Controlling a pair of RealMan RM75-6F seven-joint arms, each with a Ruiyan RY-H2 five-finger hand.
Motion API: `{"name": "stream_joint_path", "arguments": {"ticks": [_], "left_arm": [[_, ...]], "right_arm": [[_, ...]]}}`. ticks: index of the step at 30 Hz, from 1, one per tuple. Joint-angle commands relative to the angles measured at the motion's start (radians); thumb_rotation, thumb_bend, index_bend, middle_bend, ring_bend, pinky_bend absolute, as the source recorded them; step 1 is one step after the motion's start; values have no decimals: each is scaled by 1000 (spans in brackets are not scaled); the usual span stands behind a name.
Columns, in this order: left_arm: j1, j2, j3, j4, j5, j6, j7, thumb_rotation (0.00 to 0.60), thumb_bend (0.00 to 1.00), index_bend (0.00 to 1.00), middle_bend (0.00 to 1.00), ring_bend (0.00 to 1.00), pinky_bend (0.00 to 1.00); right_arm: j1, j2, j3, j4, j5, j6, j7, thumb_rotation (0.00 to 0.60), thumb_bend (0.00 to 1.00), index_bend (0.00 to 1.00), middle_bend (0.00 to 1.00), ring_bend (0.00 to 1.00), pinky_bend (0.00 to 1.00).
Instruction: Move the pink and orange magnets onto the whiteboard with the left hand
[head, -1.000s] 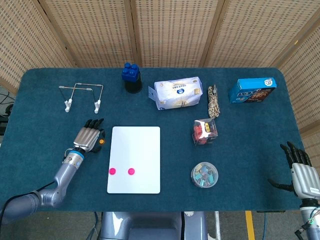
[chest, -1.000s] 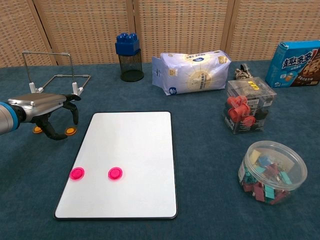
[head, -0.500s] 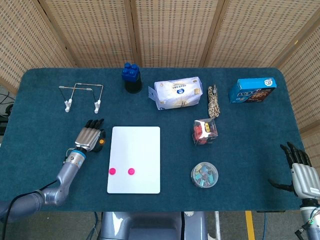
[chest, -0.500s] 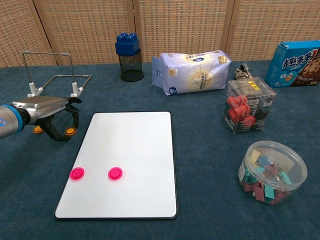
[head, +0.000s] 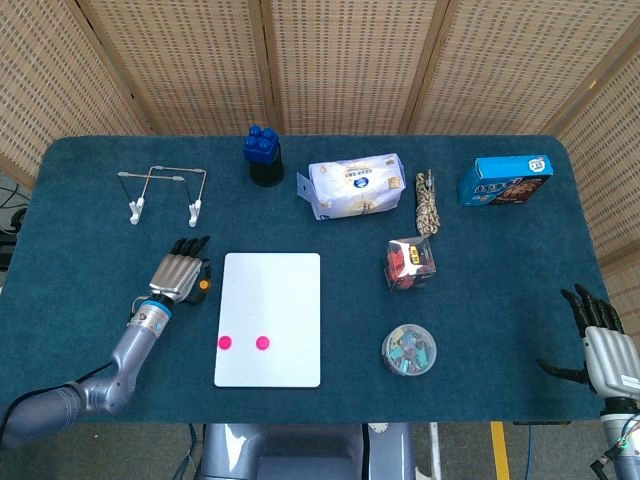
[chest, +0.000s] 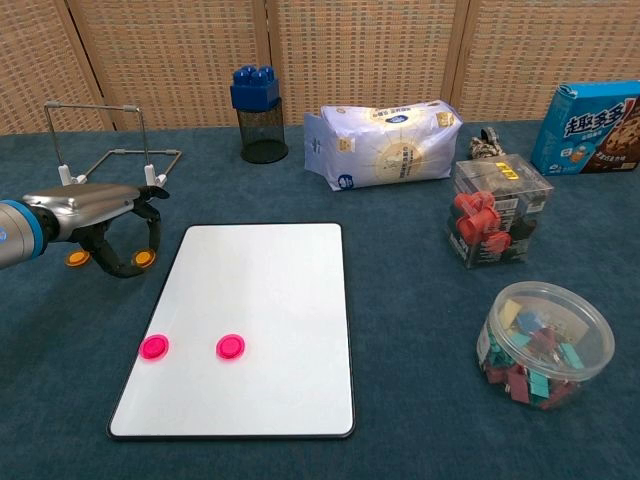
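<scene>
Two pink magnets (chest: 154, 347) (chest: 231, 346) lie on the lower part of the whiteboard (chest: 262, 280), also seen as the pink magnets (head: 225, 342) (head: 262, 342) in the head view. My left hand (chest: 100, 222) (head: 178, 272) hangs just left of the board's top corner. Its thumb and a finger curve around one orange magnet (chest: 145, 258) (head: 203, 283) on the cloth. Whether they pinch it I cannot tell. A second orange magnet (chest: 76, 258) lies under the hand's left side. My right hand (head: 603, 345) is held above the table's near right edge, fingers spread and holding nothing.
A wire stand (chest: 108, 150) is behind the left hand. Along the back are a mesh cup with a blue block (chest: 260, 115), a tissue pack (chest: 385, 143) and a blue box (chest: 592, 128). At right are a clip box (chest: 495, 212) and a round tub (chest: 545, 343).
The left hand's thumb and finger have drawn closer around the orange magnet, and the hand has shifted slightly. The pink magnets and the right hand have not moved.
</scene>
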Motion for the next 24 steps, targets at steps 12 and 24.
{"name": "stream_joint_path", "arguments": {"ticks": [12, 24], "left_arm": [[-46, 31, 5, -108, 24, -57, -16, 600, 174, 206, 0, 0, 0], [-6, 87, 14, -15, -23, -35, -52, 600, 291, 426, 0, 0, 0]], "right_arm": [[-1, 1, -1, 5, -1, 0, 5, 600, 176, 0, 0, 0, 0], [-2, 0, -2, 4, 1, 1, 0, 600, 176, 0, 0, 0, 0]]}}
